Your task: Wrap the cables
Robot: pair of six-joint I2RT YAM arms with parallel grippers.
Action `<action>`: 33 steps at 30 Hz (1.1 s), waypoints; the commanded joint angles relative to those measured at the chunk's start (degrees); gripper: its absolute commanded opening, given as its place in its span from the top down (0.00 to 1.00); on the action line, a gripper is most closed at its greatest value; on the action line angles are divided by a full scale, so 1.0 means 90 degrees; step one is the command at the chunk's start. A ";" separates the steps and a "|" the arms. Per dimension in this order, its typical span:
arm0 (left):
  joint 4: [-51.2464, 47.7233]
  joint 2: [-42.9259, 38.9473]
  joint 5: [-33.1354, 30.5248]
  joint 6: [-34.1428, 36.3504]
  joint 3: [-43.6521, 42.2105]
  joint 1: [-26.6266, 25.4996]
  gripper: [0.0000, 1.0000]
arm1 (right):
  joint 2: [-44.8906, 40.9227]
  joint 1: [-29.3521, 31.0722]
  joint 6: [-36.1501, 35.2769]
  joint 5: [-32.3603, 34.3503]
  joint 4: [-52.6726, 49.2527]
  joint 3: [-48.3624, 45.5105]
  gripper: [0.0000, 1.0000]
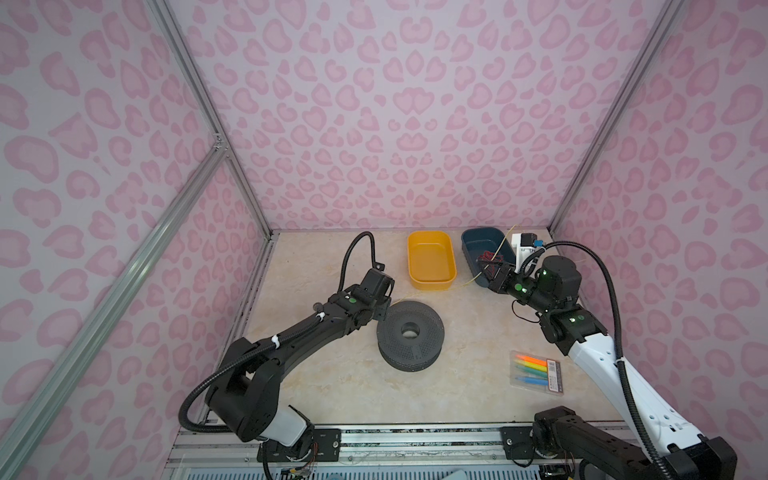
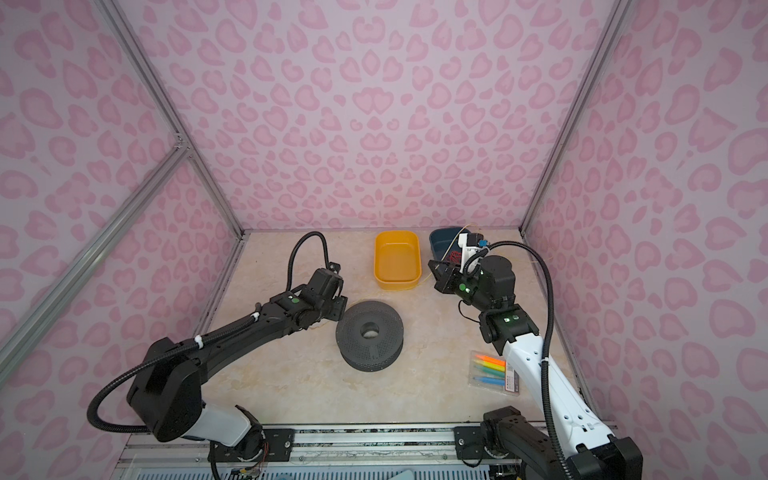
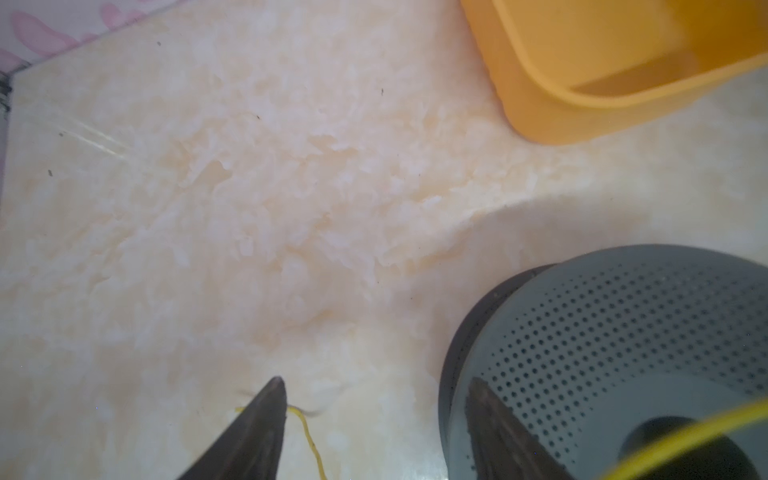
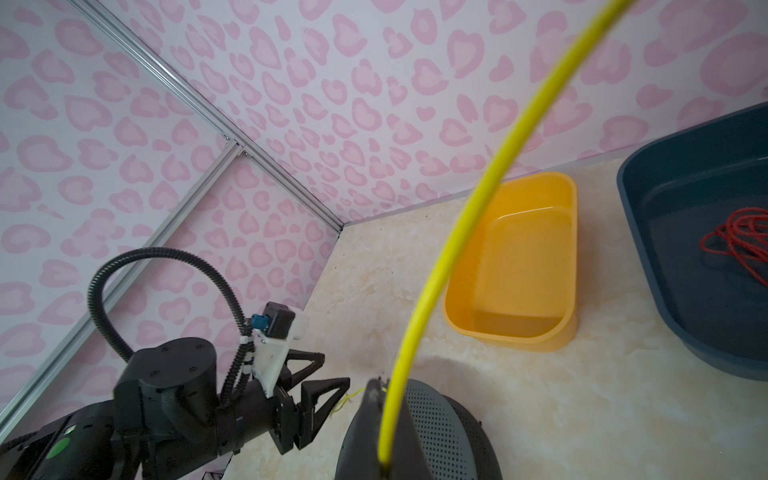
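Closest to the right wrist lens, the right claw [image 4: 380, 399] was pressed together on the yellow wire [image 4: 457, 232], which sprang up from the pinch in a long arc. Just beyond sat the grey spool [image 4: 449, 436]. At the spool's left edge the left claw [image 4: 336, 369] stood spread, with a thin yellow strand by its tips. Farther off lay the yellow tub [image 4: 515, 257] and, to its right, the blue tub [image 4: 636, 216] holding the red wires [image 4: 739, 232].

From the left wrist, that claw's fingers [image 3: 266, 424] stood apart and gripped nothing, one over the bench [image 3: 249, 208] and one over the spool's perforated top. A thin stretch of wire passed under the bench-side fingertip. Its tip poked out past the finger, and the rest ran back inside the gap. Another, blurred stretch crossed above the spool's hub.

In both top views the wire's long axis ran left to right. It went from the left claw at the spool's far-left rim, past the yellow tub's near side, to the right claw by the blue tub. The loose end therefore lay nearest the left arm, which I judge should close on it before winding. A pack of highlighters [image 1: 536, 370] lay near right, well apart.
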 commanded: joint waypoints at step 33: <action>0.1724 0.0097 -0.0061 0.0095 -0.1282 0.0016 0.35 | 0.0052 -0.0003 0.0125 -0.0395 -0.0104 0.0162 1.00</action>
